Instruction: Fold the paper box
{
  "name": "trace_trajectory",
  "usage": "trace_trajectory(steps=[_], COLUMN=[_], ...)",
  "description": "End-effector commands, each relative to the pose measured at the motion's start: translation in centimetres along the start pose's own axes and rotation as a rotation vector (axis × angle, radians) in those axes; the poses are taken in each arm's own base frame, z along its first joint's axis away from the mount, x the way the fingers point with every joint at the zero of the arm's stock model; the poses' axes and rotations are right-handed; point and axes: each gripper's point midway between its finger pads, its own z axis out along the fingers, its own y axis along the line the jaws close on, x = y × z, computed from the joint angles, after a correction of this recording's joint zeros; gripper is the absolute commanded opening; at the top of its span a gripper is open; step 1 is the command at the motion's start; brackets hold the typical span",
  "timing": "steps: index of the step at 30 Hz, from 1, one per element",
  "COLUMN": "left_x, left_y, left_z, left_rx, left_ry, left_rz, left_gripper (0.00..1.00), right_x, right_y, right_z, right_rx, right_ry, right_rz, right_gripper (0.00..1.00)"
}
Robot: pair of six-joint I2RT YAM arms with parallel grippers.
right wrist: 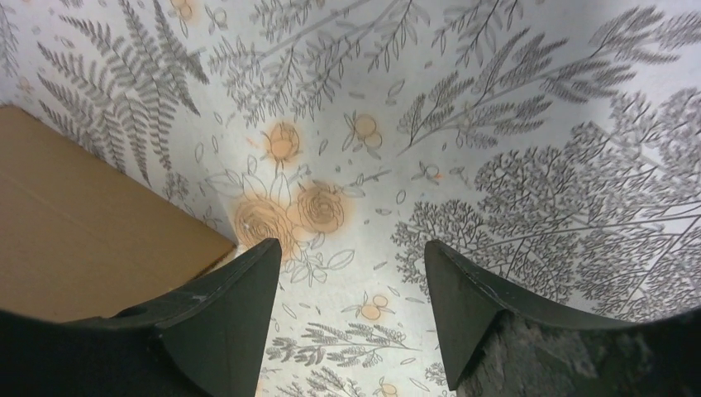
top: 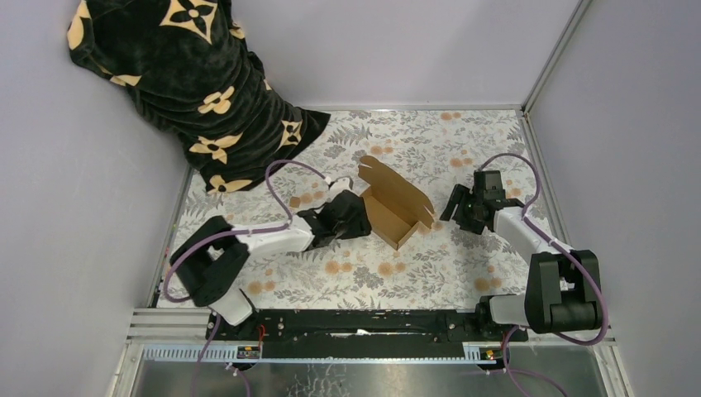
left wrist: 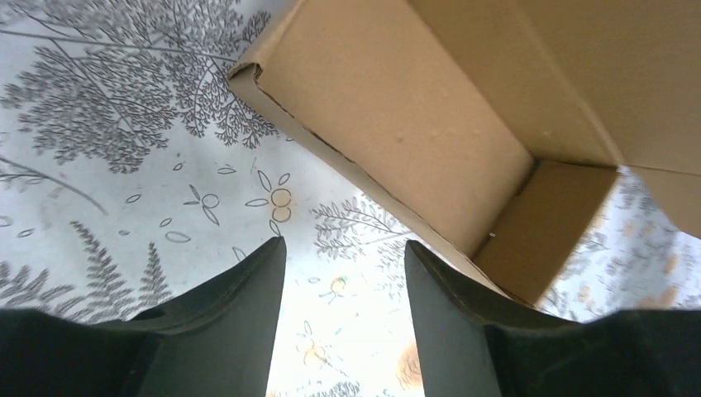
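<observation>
The paper box [top: 395, 207] sat on the desk [top: 430, 277], its tray formed and its lid standing open. The left hand [top: 351, 217] was just beside its left wall and the right hand [top: 457, 207] near its right, both wide and empty. Bracing the tray with one while the other tipped the lid over looked wisest.

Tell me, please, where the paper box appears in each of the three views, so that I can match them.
Top external: the paper box stands mid-table with its lid flap raised.
Left wrist: the box fills the upper right, its open inside showing.
Right wrist: the box is at the left edge, only a plain brown face showing.
Shared landmark: the flowered tablecloth under it, visible in all three.
</observation>
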Motion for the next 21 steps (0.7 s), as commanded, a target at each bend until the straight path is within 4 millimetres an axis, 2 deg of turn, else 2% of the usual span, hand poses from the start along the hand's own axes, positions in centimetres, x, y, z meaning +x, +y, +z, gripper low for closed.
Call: trace_trajectory(steps=[1, 4, 8, 11, 15, 21], left_x=[-3.7, -6.3, -10.0, -11.7, -13.0, -13.2], left_y=[0.8, 3.8, 9.5, 12.5, 15.6, 18.7], left_z=[-3.1, -4.3, -5.4, -5.9, -5.8, -5.4], left_rx=[-0.024, -0.104, -0.209, -0.280, -0.340, -0.379], left_ry=[-0.098, -0.140, -0.194, -0.220, -0.238, -0.239], left_rz=[0.016, 0.003, -0.087, -0.130, -0.184, -0.223], left_gripper=[0.62, 0.65, 0.69, 0.71, 0.73, 0.73], right_x=[1.1, 1.7, 2.4, 2.7, 3.4, 4.4], right_y=[0.7, 0.9, 2.0, 2.5, 2.9, 4.0], right_z=[-0.5, -0.5, -0.7, -0.7, -0.4, 0.1], right_rx=[-0.071, -0.092, -0.157, -0.185, -0.214, -0.244], right_ry=[0.009, 0.022, 0.059, 0.068, 0.108, 0.153], right_rz=[-0.011, -0.014, -0.006, 0.000, 0.000, -0.013], right_gripper=[0.71, 0.70, 0.69, 0.68, 0.68, 0.67])
